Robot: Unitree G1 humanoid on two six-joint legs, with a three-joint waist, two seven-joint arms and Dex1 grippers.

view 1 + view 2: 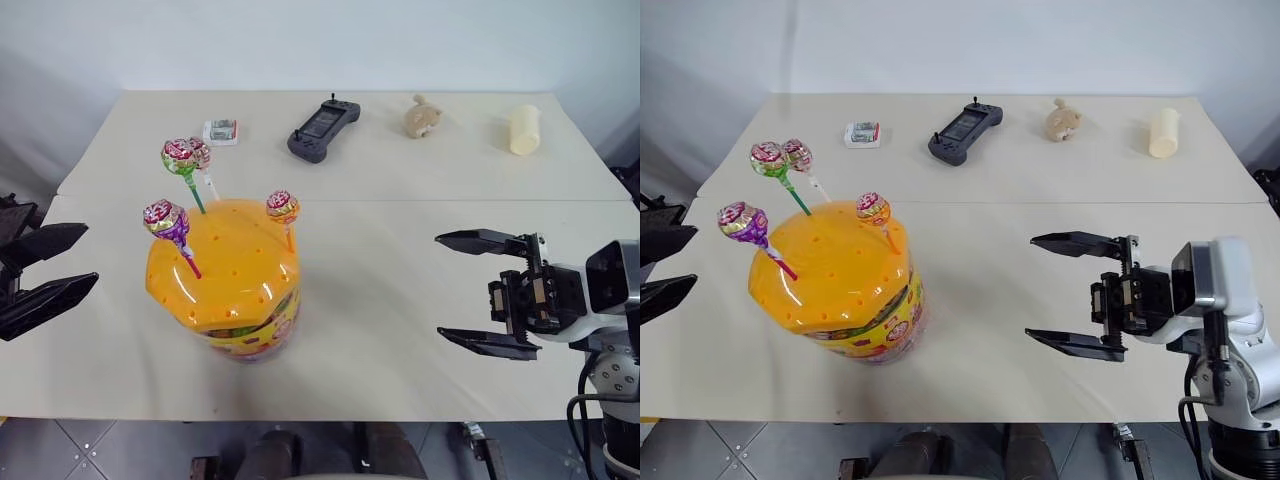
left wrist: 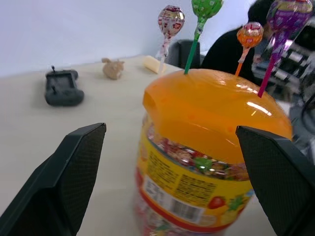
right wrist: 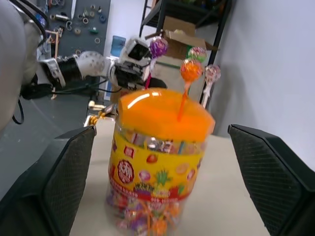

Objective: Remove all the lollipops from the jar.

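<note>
Four lollipops (image 1: 183, 157) stand w/ sticks poked through the holed lid of the jar (image 1: 224, 280), near desk (image 1: 400, 180) front. Likely light, crinkly, slippery heads; thin sticks prob. best pinch point. Left tool (image 1: 45, 275) & right tool (image 1: 485, 290) both spread wide, holding nothing.

Jar (image 1: 240, 320) upright, table's near-left; orange dome lid on. Four lollipops (image 1: 180, 155) stuck in lid: 9, 11, 12, 2 o'clock.
</note>
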